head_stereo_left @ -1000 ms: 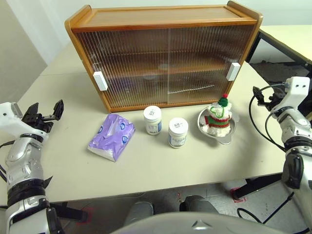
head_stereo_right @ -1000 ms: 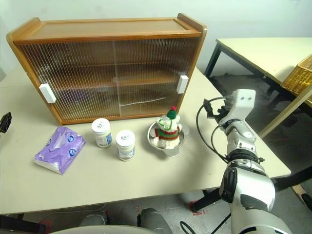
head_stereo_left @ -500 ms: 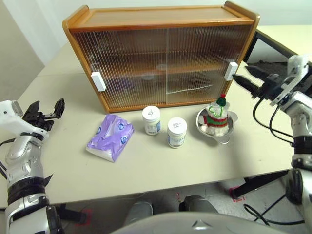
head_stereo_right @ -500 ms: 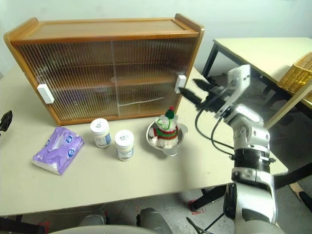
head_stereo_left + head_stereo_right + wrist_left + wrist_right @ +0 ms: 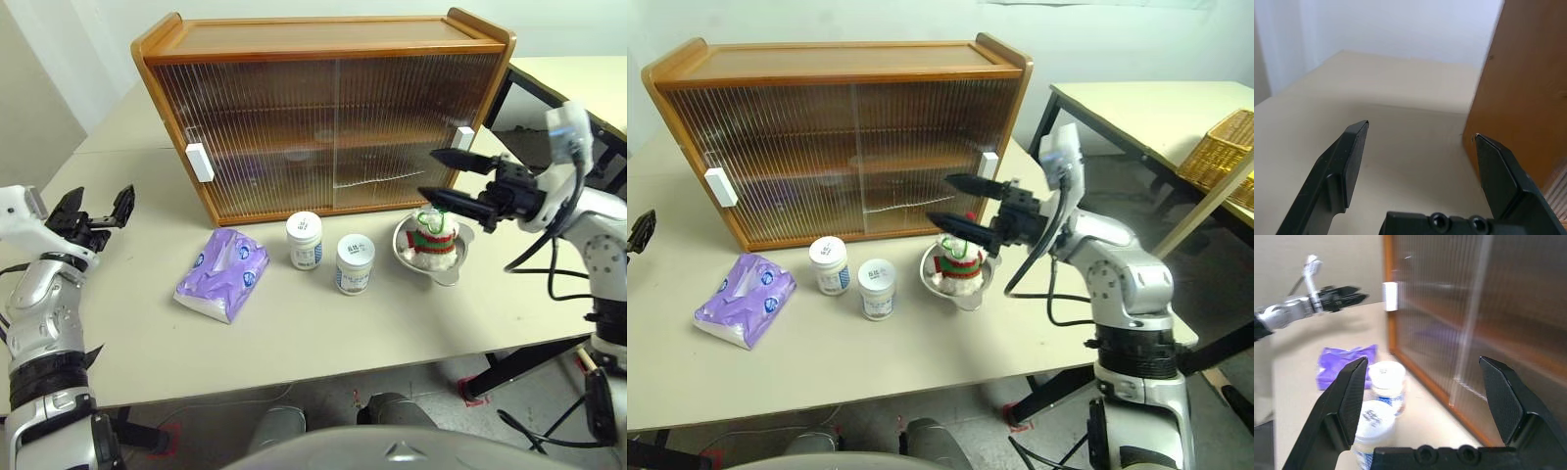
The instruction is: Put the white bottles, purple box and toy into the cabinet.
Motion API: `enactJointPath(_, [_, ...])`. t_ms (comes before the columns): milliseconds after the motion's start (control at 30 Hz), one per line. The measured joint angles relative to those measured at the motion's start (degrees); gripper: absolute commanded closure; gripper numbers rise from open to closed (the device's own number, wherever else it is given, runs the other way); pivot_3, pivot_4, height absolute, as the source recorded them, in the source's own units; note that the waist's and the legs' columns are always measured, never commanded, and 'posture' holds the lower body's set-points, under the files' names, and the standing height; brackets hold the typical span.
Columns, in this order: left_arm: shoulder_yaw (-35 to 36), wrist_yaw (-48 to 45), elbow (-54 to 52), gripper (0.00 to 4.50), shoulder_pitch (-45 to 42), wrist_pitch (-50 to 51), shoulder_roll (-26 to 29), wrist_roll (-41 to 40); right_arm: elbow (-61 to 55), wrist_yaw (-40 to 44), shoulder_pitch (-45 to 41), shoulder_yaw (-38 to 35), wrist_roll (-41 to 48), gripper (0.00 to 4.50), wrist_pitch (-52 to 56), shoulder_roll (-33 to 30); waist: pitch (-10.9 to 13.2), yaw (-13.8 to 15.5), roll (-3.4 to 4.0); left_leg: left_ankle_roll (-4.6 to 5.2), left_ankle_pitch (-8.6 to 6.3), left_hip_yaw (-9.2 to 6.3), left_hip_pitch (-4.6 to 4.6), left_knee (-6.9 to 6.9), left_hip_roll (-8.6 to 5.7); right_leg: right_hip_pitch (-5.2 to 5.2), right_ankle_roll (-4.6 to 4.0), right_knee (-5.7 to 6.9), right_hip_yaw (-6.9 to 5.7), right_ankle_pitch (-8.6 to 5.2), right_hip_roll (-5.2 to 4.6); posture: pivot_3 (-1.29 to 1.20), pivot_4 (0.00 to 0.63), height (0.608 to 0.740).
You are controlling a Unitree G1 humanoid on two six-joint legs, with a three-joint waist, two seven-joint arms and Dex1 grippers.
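The right gripper (image 5: 439, 176), jaws wide and empty, hovers over the plush toy (image 5: 432, 240) in its steel bowl (image 5: 455, 266). Two white jars (image 5: 305, 240) and the purple tissue pack (image 5: 224, 274) sit at the closed cabinet's (image 5: 323, 113) 6 o'clock. The left gripper (image 5: 95, 208), spread wide and empty, hangs at the pack's 10 o'clock.

The cabinet (image 5: 328, 108) stands at the back of the table, wooden, with two shelves behind ribbed translucent sliding doors. Both doors are shut, a white handle (image 5: 200, 163) at its left end and another (image 5: 462, 138) at its right.

Just in front of it, two white bottles stand upright: one (image 5: 305, 240) and, at its 4 o'clock and close by, the other (image 5: 355, 264), each squat with a white cap and a blue-printed label.

The purple box (image 5: 223, 274), a soft tissue pack with a white pattern, lies flat at 9 o'clock from the bottles.

The toy (image 5: 432, 239), white plush with a red-and-green scarf, sits at 3 o'clock from them.
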Motion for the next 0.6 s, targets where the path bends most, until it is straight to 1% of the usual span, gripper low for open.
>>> enactJointPath(200, [-0.7, 1.7, -5.4, 0.03, 0.0, 2.7, -1.1, 0.0, 0.0, 0.0, 0.7, 0.6, 0.0, 0.0, -0.9, 0.7, 0.0, 0.6, 0.0, -0.04, -0.03, 0.11, -0.04, -0.02, 0.0, -0.05, -0.01, -0.01, 0.01, -0.01, 0.0, -0.01, 0.0, 0.74])
enactJointPath(333, [-2.1, 3.6, -9.9, 0.03, 0.2, 4.6, -4.8, 0.0, 0.0, 0.0, 0.9, 0.9, 0.0, 0.0, -1.1, 1.3, 0.0, 1.0, -0.02, -0.04, -0.03, 0.15, -0.02, 0.03, -0.01, -0.01, 0.0, -0.01, 0.0, 0.0, 0.0, -0.01, 0.0, 0.74])
enactJointPath(367, [-3.1, 4.2, -12.1, 0.44, 0.4, 5.1, -6.8, 0.0, 0.0, 0.0, 1.0, 1.1, 0.0, 0.0, -1.1, 1.5, 0.0, 1.1, -0.02, -0.04, -0.03, 0.17, 0.0, 0.07, -0.03, 0.01, 0.01, 0.0, -0.03, 0.0, 0.0, -0.01, 0.0, 0.74])
enactJointPath(400, [-4.0, 4.5, -13.3, 0.67, 0.4, 5.4, -8.1, -0.1, 0.0, -0.1, 1.0, 1.4, 0.0, 0.0, -1.1, 1.8, 0.0, 1.2, -0.03, -0.04, -0.03, 0.19, -0.01, 0.11, -0.04, 0.03, 0.02, 0.01, -0.06, 0.01, 0.0, -0.01, 0.0, 0.74])
enactJointPath(467, [-5.6, 5.0, -15.2, 1.35, 0.4, 6.2, -10.4, -0.3, -0.3, -0.3, 1.0, 2.5, 0.0, 0.0, -1.1, 2.2, 0.0, 1.2, -0.05, -0.05, -0.03, 0.2, 0.0, 0.18, -0.04, 0.04, 0.08, 0.02, -0.08, 0.04, 0.02, -0.01, 0.0, 0.74])
enactJointPath(600, [-7.2, 5.9, -15.8, 2.81, 0.2, 6.6, -11.5, 0.2, -1.6, -1.8, 1.1, 3.0, 0.0, 0.0, -1.1, 2.7, 0.0, 1.1, -0.06, -0.05, -0.03, 0.22, 0.04, 0.19, -0.03, 0.06, 0.11, 0.04, -0.04, 0.07, 0.05, -0.01, 0.0, 0.74])
